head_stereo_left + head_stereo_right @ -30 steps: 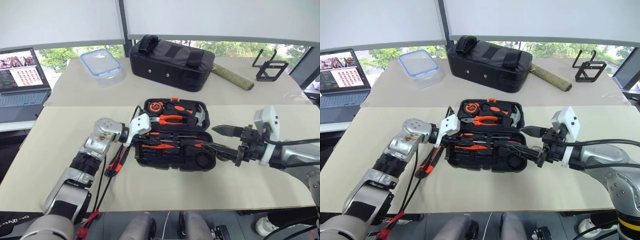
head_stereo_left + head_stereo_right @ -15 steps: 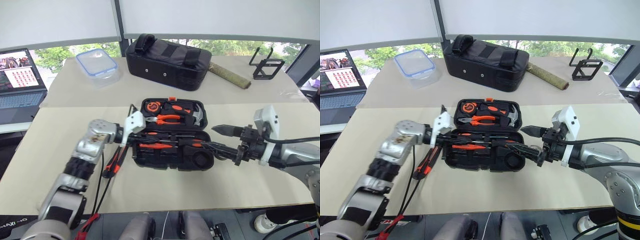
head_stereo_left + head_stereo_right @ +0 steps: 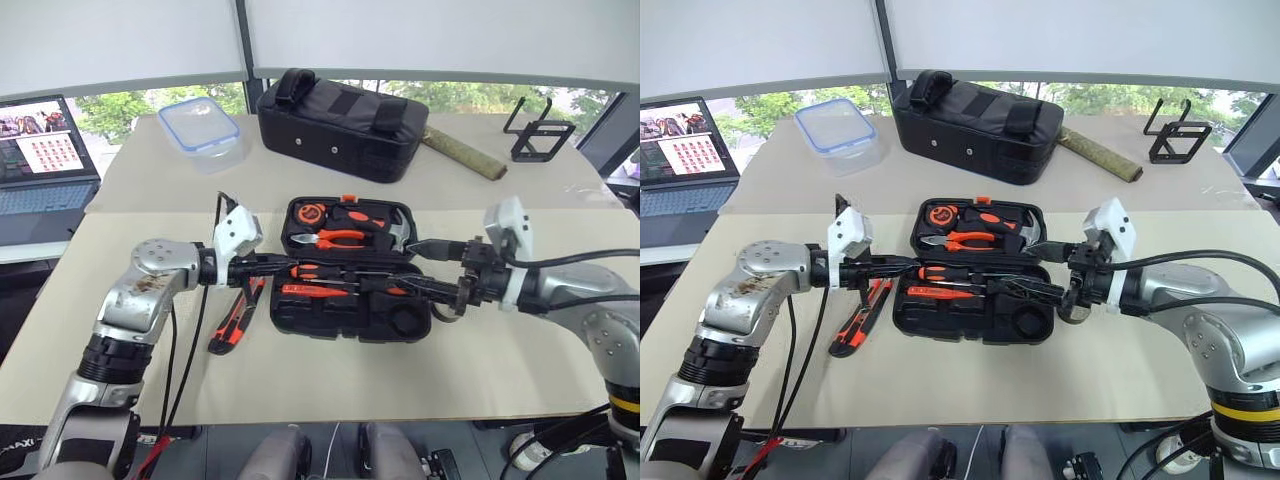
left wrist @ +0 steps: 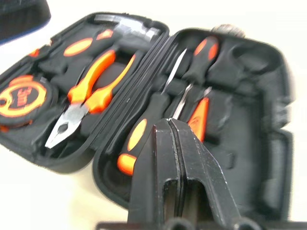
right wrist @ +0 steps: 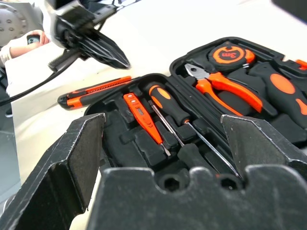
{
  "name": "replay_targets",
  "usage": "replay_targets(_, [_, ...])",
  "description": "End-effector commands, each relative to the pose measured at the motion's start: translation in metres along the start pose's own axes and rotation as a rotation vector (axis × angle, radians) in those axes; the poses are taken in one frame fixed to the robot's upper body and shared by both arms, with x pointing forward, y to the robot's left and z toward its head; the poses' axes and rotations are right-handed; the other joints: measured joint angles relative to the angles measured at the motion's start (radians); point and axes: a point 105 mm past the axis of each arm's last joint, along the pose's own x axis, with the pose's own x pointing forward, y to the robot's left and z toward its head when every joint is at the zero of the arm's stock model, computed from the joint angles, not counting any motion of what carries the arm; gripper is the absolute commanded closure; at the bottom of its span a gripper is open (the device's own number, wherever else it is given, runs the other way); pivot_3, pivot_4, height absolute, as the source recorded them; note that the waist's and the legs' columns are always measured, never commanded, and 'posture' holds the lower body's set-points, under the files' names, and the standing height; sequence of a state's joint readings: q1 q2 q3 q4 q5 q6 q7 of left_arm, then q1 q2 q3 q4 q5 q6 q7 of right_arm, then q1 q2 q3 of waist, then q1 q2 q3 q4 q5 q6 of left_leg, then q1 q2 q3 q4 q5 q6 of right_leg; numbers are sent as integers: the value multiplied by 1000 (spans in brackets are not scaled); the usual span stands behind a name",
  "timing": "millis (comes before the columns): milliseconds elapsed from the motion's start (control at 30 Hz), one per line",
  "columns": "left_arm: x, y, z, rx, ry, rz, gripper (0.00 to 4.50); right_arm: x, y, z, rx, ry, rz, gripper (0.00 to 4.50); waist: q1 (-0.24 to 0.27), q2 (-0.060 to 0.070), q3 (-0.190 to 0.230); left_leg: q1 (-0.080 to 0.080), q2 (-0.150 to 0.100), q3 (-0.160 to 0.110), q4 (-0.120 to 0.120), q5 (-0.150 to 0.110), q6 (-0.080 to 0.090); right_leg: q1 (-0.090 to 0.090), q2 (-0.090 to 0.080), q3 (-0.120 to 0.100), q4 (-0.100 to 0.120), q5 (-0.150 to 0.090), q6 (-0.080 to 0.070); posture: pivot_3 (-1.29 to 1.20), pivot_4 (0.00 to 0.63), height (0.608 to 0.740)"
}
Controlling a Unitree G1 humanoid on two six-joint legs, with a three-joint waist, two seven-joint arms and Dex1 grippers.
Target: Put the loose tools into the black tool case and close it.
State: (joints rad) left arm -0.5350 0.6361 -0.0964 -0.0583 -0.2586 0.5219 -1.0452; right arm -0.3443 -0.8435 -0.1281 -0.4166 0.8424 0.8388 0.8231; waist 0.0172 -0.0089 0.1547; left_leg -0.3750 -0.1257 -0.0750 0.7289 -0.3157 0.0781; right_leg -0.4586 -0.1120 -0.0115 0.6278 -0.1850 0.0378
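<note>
Case: lay open on the worktop.
Left gripper: pinched together, empty.
Right gripper: spread wide, empty.

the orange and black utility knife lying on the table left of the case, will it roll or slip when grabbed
The utility knife looks flat-sided and lies flat on the table, so it probably won't roll. Its long, slim, rigid-looking body may pivot if pushed near one end. The hard-looking casing could slide between the fingers; a grip across its middle seems safest.

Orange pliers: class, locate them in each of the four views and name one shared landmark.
Left eye view: pliers in case's far half.
Right eye view: same spot.
Left wrist view: pliers beside tape measure.
Right wrist view: pliers beside tape measure.
Shared landmark: tape measure.
</note>
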Motion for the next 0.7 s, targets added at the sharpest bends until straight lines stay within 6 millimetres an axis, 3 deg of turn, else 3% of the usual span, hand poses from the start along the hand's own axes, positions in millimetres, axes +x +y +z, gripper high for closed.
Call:
replay_targets(33, [-47,25,-9,-95,96,233,3412,-5,16,21,-164,3,78,0,-8,0,0,0,0,0,0,0,0,-1,0,0,0,0,0,0,150,714])
replay_targets(200, [-110,7,-25,-276,262,381,1595,-7,33,27,-268,38,165,0,-28,0,1,1,2,1,-4,-1,-1,-3,3,1,0,0,0,0,150,714])
replay_targets(333, [-114,-17,-20,-414,331,425,81,-5,47,25,-293,52,236,0,-5,-1,2,1,1,0,-4,-1,-1,0,5,-1,-2,0,0,0,150,714])
replay_targets(567, [-81,-39,-25,-439,396,356,33,-1,56,23,-294,50,269,0,12,-2,2,3,0,0,-2,-4,-8,3,4,0,-1,0,1,0,150,714])
replay_targets(700, [-67,-39,-43,-449,499,365,33,1,60,21,-304,50,261,0,9,-2,2,4,1,0,-4,-4,-9,2,2,0,0,0,0,0,150,714])
